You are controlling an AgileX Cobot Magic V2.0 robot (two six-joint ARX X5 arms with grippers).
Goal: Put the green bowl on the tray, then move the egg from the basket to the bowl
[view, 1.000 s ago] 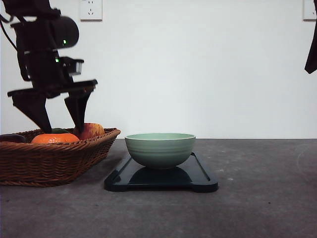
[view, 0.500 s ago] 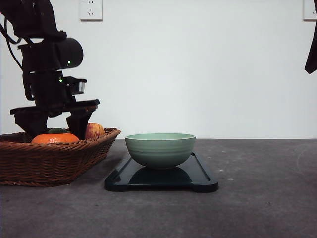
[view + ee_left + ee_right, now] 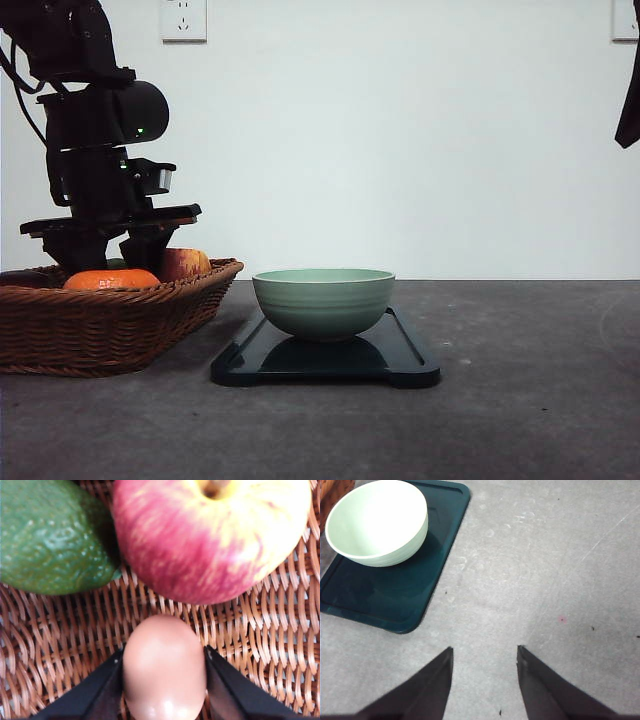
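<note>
The green bowl (image 3: 323, 302) sits upright on the tray (image 3: 405, 362), toward its back half, near the middle of the dark table (image 3: 520, 420); the basket (image 3: 110, 325) stands at about nine o'clock from the bowl, just beside the tray's near left corner but apart from it; over its braided rim an orange (image 3: 110, 279) and a red-yellow apple (image 3: 185, 263) show; the left gripper (image 3: 105, 262) reaches down into the basket behind the orange, its fingertips hidden by the fruit and the rim in the front view; in the left wrist view the left gripper (image 3: 164, 680) has its black fingers (image 3: 102, 690) pressed against either side of the pale brown egg (image 3: 164, 669), which lies on the wicker floor of the basket, so the fingers are clamped on the egg; the apple (image 3: 212, 535) lies just beyond the egg, very near it, and whether they touch cannot be told; a green avocado (image 3: 52, 535) lies beside the apple, touching or nearly touching it; in the right wrist view the right gripper (image 3: 485, 667) hangs over bare table with its fingers (image 3: 432, 685) apart and nothing between them; the bowl (image 3: 377, 522) and tray (image 3: 395, 600) lie at about ten o'clock from it, well apart.
</note>
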